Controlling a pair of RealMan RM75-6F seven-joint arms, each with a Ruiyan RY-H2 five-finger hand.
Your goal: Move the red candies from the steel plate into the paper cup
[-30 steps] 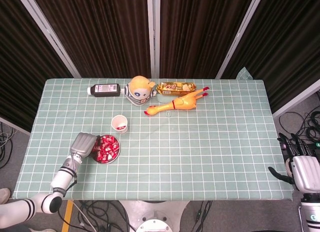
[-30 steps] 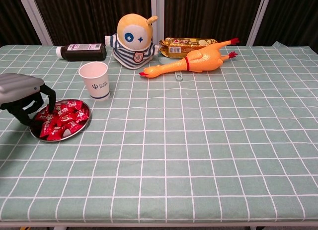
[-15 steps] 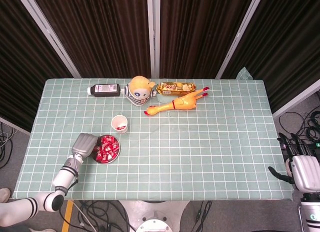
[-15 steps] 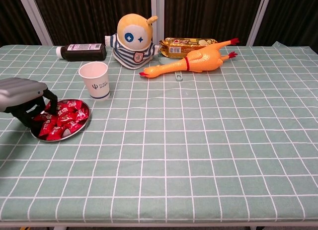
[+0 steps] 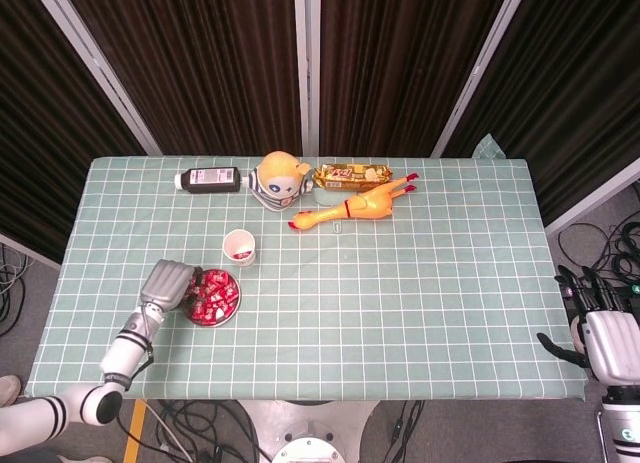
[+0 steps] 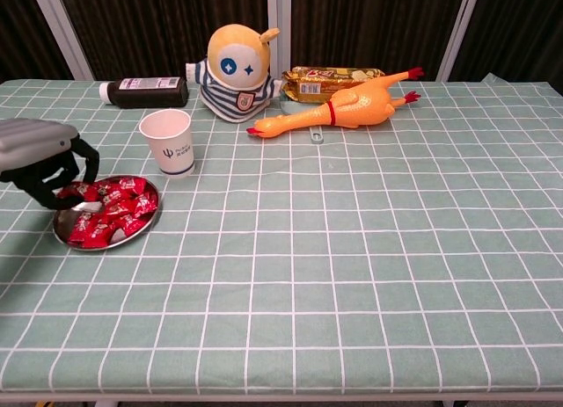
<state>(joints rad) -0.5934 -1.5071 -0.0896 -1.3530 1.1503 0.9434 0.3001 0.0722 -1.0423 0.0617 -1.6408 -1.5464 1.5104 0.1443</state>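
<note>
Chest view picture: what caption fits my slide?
Left hand reaches over red candies on round steel plate beside white paper cup.

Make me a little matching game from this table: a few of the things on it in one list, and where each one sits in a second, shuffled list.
Things:
1. paper cup
2. red candies
3. dark bottle
4. rubber chicken

Places:
A. lying on its side at the far edge, left of the plush doll
B. piled on the steel plate
C. lying in front of the snack packet
D. standing upright just behind the steel plate

Pairs: 1-D, 2-B, 3-A, 4-C
</note>
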